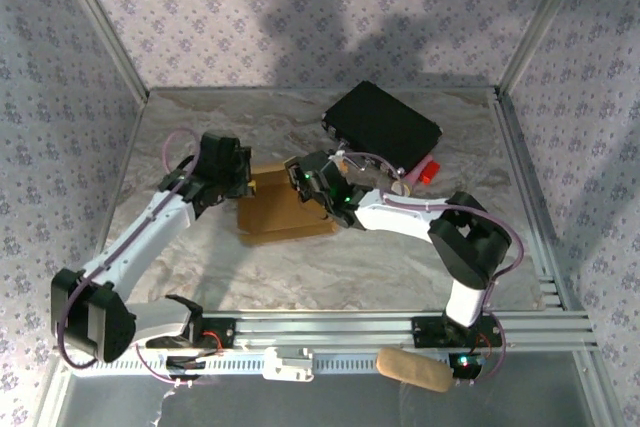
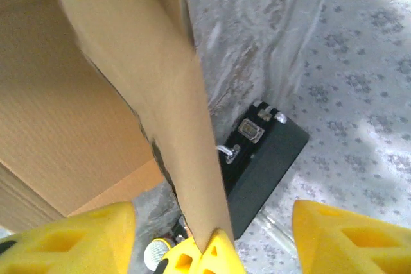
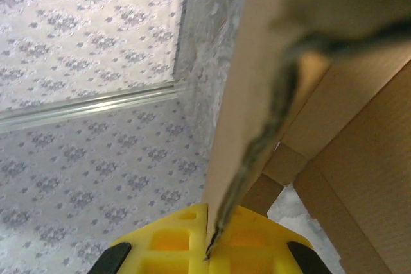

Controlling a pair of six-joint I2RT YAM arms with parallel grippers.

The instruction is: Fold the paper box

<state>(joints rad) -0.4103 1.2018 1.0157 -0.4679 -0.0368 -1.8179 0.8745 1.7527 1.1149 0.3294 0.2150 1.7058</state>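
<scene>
Apparent step: raising the walls. The paper box (image 1: pixel 285 215) lies mid-frame on the surface (image 1: pixel 400 252). The left pincer (image 1: pixel 243 185) is wide, straddling a flap; the right pincer (image 1: pixel 308 187) clamps another. Next: fold both inward, evenly.

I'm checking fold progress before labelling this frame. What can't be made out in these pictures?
Top external: how the left gripper and right gripper meet the paper box, hidden beneath their own bodies.
Left wrist: the box's blurred flap covers part of the black case.
Right wrist: flap blurred; frame edges cut the box.
</scene>
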